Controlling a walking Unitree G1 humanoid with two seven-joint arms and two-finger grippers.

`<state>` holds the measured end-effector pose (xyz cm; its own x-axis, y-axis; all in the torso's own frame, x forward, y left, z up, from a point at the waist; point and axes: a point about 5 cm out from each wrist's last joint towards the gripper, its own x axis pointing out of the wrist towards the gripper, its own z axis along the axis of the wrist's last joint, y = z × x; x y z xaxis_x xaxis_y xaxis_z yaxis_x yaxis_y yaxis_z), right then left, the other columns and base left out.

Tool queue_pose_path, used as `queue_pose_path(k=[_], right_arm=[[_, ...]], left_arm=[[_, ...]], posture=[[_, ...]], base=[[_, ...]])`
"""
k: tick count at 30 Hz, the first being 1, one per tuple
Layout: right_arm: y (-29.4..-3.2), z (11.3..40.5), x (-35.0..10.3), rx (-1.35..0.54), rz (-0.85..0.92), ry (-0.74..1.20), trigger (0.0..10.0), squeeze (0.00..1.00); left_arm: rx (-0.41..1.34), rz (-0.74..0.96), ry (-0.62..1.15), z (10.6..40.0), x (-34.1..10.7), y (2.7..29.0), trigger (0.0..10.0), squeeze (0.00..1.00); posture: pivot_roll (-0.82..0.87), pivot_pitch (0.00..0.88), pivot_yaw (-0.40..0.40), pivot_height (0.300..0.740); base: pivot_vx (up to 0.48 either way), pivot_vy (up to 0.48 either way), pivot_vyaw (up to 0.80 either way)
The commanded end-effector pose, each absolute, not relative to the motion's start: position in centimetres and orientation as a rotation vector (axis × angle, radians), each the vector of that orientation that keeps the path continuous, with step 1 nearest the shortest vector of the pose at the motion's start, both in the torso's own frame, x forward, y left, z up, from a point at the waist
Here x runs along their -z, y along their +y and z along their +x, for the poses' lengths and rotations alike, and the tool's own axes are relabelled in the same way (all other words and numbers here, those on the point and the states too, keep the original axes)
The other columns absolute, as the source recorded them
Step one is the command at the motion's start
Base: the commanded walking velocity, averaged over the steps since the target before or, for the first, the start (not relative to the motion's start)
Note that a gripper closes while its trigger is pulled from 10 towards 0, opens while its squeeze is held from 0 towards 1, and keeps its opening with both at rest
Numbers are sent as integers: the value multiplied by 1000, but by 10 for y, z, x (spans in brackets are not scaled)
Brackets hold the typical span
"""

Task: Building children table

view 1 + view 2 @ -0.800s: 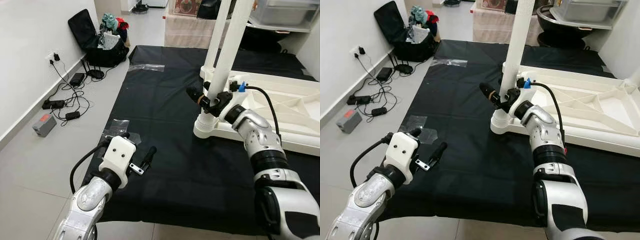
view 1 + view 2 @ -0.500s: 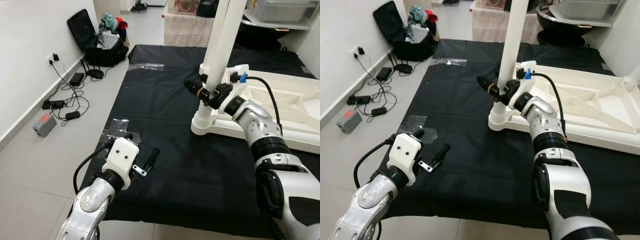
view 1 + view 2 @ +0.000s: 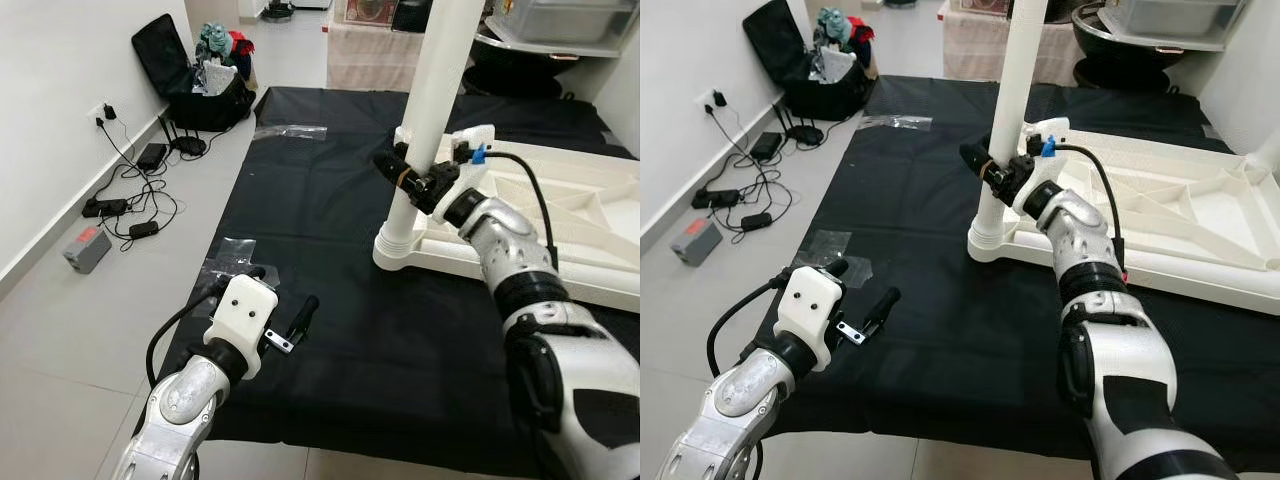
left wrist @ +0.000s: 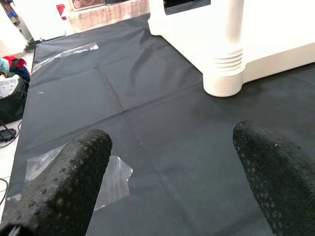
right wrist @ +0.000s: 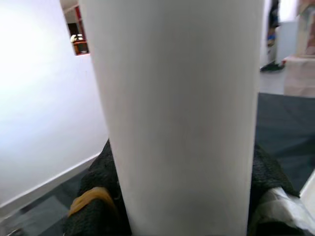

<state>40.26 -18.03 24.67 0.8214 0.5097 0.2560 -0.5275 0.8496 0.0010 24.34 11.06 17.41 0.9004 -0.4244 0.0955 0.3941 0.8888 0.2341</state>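
Note:
A white table top (image 3: 590, 200) lies upside down on the black mat (image 3: 320, 200). A white round leg (image 3: 432, 90) stands upright in the socket (image 3: 397, 245) at its near left corner. My right gripper (image 3: 410, 180) is shut on this leg, partway up it. In the right wrist view the leg (image 5: 182, 113) stands between the black fingers (image 5: 98, 196). My left gripper (image 3: 283, 292) hovers open above the mat's front left, holding nothing. The left wrist view looks past its fingers (image 4: 64, 182) at the leg's ribbed base (image 4: 224, 73).
Pieces of clear plastic film (image 3: 228, 255) lie on the mat near my left gripper, and another piece (image 3: 292, 133) at the far edge. Cables and adapters (image 3: 130, 200), a grey box (image 3: 88, 248) and an open black bag (image 3: 190, 80) sit along the left wall.
My right gripper has moved a little higher on the leg, and the leg's base with the table corner has shifted slightly left. The left gripper has edged slightly right.

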Motion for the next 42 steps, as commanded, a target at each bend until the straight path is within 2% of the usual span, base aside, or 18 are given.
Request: queue_pose_path(k=[1, 10, 12, 14, 17, 18, 22, 24, 25, 26, 28, 29, 34, 35, 37, 40, 41, 42], right_arm=[[-176, 402, -224, -481, 83, -187, 0, 0], [-184, 394, -201, -75, 44, -146, 0, 0], [-183, 386, -195, 29, 39, -147, 0, 0], [-165, 359, -190, 283, 84, -159, 0, 0], [-165, 359, -190, 283, 84, -159, 0, 0], [-153, 348, -188, 379, 133, -134, 0, 0], [-130, 339, -183, 461, 221, -65, 0, 0], [-130, 339, -183, 461, 221, -65, 0, 0], [-122, 339, -181, 431, 231, -51, 8706, 0], [-116, 341, -183, 355, 229, -66, 10000, 0], [-115, 342, -185, 301, 219, -86, 10000, 0], [-116, 342, -187, 251, 199, -114, 10000, 1000], [-126, 339, -189, 245, 164, -127, 10000, 1000], [-140, 336, -190, 235, 143, -129, 10000, 0], [-143, 335, -191, 225, 142, -129, 10000, 0], [-148, 345, -191, -28, 202, -108, 10000, 0], [-148, 345, -191, -28, 202, -108, 10000, 0], [-159, 351, -195, -137, 98, -132, 10000, 0]], left_arm=[[424, 224, -144, 243, -173, 111, 10000, 0], [424, 227, -147, 245, -173, 111, 10000, 0], [423, 227, -148, 245, -173, 111, 10000, 0], [422, 227, -148, 245, -173, 111, 10000, 0], [422, 227, -148, 245, -173, 111, 10000, 0], [421, 226, -148, 245, -173, 111, 10000, 0], [418, 223, -146, 244, -173, 111, 10000, 0], [418, 223, -146, 244, -173, 111, 10000, 0], [417, 222, -145, 244, -172, 111, 10000, 0], [417, 223, -143, 243, -172, 111, 10000, 0], [417, 223, -141, 243, -171, 111, 10000, 0], [417, 223, -141, 244, -171, 111, 10000, 0], [415, 222, -143, 245, -171, 111, 10000, 0], [413, 221, -145, 245, -171, 111, 10000, 0], [413, 221, -144, 245, -171, 111, 10000, 0], [414, 222, -142, 245, -171, 111, 10000, 0], [414, 222, -142, 245, -171, 111, 10000, 0], [415, 222, -142, 245, -171, 111, 10000, 0]], posture=[[126, 110, -38, 740], [119, 108, -36, 740], [115, 110, -35, 740], [114, 116, -38, 740], [114, 116, -38, 740], [115, 116, -40, 740], [120, 120, -44, 740], [120, 120, -44, 740], [119, 121, -44, 740], [112, 121, -43, 740], [108, 120, -45, 740], [108, 120, -45, 740], [104, 120, -44, 740], [105, 123, -43, 740], [105, 123, -43, 740], [105, 123, -42, 740], [105, 123, -42, 740], [102, 123, -39, 740]], base=[[0, 0, 0], [0, 0, 0], [0, 0, 0], [0, 0, 0], [0, 0, 0], [0, 0, 0], [0, 0, 0], [0, 0, 0], [0, 0, 0], [0, 0, 0], [0, 0, 0], [0, 0, 0], [0, 0, 0], [0, 0, 0], [0, 0, 0], [0, 0, 0], [0, 0, 0], [0, 0, 0]])
